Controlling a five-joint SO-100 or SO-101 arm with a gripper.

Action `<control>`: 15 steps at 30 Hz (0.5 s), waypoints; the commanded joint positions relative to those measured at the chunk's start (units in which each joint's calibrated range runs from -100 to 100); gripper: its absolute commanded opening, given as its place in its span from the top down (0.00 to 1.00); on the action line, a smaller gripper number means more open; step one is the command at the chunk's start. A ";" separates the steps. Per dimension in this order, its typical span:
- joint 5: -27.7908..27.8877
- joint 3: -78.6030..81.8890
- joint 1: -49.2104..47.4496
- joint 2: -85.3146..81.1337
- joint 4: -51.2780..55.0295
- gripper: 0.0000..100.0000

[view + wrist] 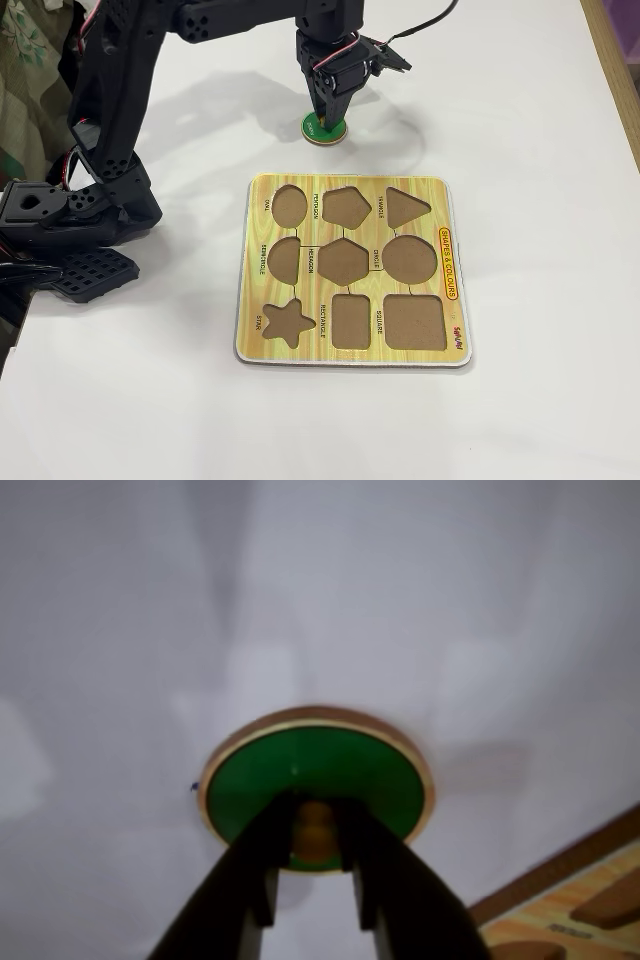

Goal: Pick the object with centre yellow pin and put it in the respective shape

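A green disc (315,772) with a tan rim is being shown lying flat on the white table (120,630), near the middle of the wrist view. The hand (315,852) is being seen entering from the bottom edge, its two dark fingers (262,865) being closed on the yellow knob (314,828) at the disc's middle. A corner of the yellow wood-grain puzzle board (570,905) is being shown at the lower right, apart from the disc, with brown cut-outs partly visible; their shapes cannot be told.
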 commanded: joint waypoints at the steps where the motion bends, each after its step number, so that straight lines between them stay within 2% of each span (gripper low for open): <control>1: 0.10 -0.18 0.73 -6.16 0.26 0.99; 15: 0.10 -0.18 2.78 -15.45 0.26 0.99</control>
